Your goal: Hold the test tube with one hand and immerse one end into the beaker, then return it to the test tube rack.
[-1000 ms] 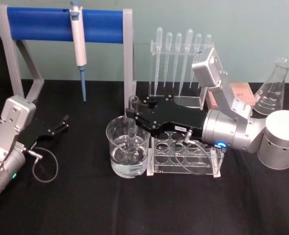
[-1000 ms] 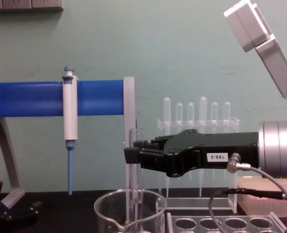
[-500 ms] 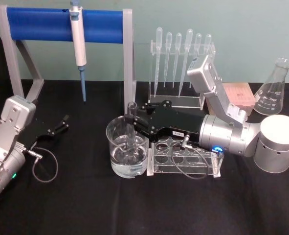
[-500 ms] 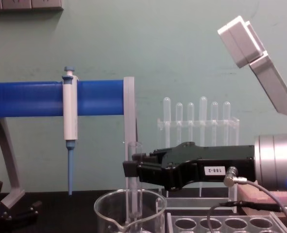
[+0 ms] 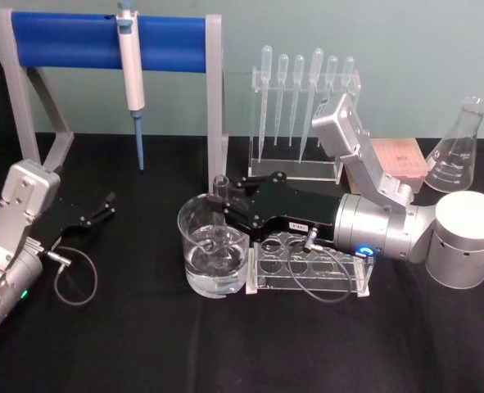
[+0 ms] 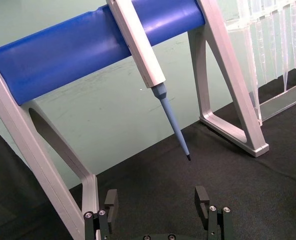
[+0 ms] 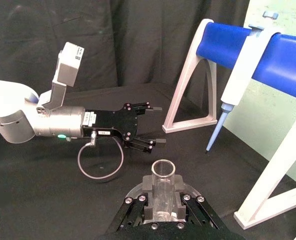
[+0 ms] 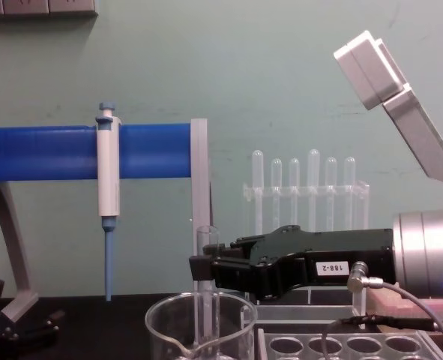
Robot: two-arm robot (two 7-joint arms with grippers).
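Descent: right pincer (image 8: 201, 268), test tube (image 8: 207, 243) deeper in beaker (image 8: 165, 334).

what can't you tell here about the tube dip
- Depth of the test tube tip in the water: head view, the right gripper, shut on it over the beaker, covers its middle.
- Water level: chest view, bottom edge cuts the beaker off.
- Rear holes of the test tube rack: head view, that gripper's wrist covers them.
- Idle left gripper, open at the table's left: body cut off in left wrist view.
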